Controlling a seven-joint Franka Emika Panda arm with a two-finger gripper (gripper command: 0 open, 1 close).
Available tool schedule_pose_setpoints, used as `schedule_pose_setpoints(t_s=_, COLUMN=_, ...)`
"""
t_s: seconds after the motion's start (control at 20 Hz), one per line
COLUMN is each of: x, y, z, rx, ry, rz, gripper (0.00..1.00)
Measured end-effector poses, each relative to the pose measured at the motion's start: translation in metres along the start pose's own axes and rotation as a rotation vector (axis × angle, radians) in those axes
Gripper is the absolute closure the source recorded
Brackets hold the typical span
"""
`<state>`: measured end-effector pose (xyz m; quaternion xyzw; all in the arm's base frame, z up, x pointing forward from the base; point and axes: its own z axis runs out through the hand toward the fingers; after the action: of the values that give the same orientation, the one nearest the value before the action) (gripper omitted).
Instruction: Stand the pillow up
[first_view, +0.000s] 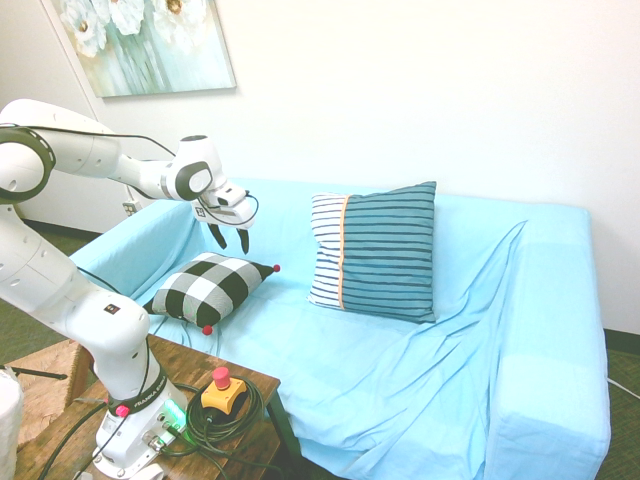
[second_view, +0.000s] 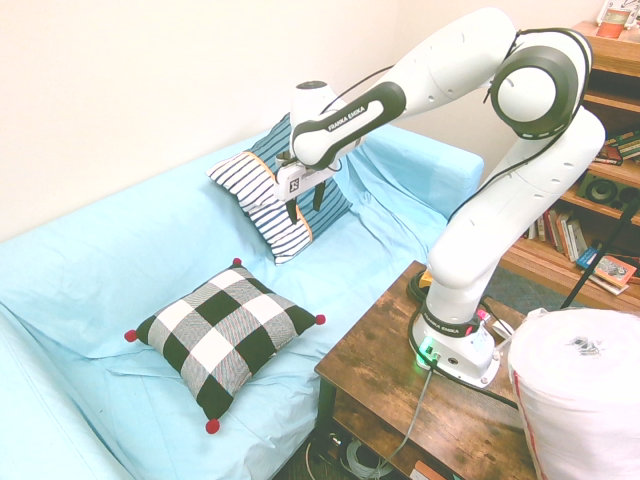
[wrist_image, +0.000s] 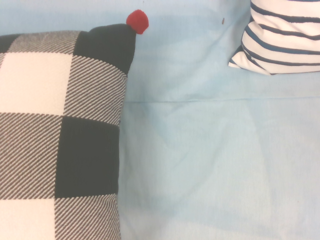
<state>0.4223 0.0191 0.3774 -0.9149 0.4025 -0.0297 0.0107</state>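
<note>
The buffalo-check pillow (first_view: 207, 287) lies flat on the blue-covered sofa (first_view: 400, 360) below the empty, parted gripper (first_view: 230, 238) — probably light, soft, squashy — best pinched at an edge near a pom-pom (first_view: 276, 268).

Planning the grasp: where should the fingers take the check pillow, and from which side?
Probably the pom-pom corner nearest the striped pillow. The check pillow lies flat on the sofa, so its thin corner fits between open fingers better than its broad face. Come from above: the gripper hangs open over that end, clear of the pillow.
</note>
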Motion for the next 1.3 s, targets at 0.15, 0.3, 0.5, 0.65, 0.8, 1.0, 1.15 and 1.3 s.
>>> schedule_pose_setpoints(t_s=0.15, x=-0.002, y=-0.001, z=0.003, rx=-0.004, ry=-0.003, rz=-0.016, gripper=0.0)
schedule_pose_setpoints(t_s=0.3, x=-0.026, y=-0.016, z=0.017, rx=-0.022, ry=-0.008, rz=-0.063, gripper=0.0)
schedule_pose_setpoints(t_s=0.5, x=-0.093, y=-0.036, z=0.06, rx=-0.058, ry=-0.018, rz=-0.137, gripper=0.0)
schedule_pose_setpoints(t_s=0.65, x=-0.155, y=-0.05, z=0.099, rx=-0.082, ry=-0.026, rz=-0.188, gripper=0.0)
schedule_pose_setpoints(t_s=0.8, x=-0.204, y=-0.06, z=0.134, rx=-0.105, ry=-0.033, rz=-0.228, gripper=0.0)
schedule_pose_setpoints(t_s=1.0, x=-0.258, y=-0.062, z=0.173, rx=-0.158, ry=-0.031, rz=-0.278, gripper=0.0)
schedule_pose_setpoints(t_s=1.15, x=-0.292, y=-0.069, z=0.201, rx=-0.176, ry=-0.037, rz=-0.288, gripper=0.0)
schedule_pose_setpoints(t_s=1.3, x=-0.298, y=-0.087, z=0.225, rx=-0.168, ry=-0.043, rz=-0.274, gripper=0.0)
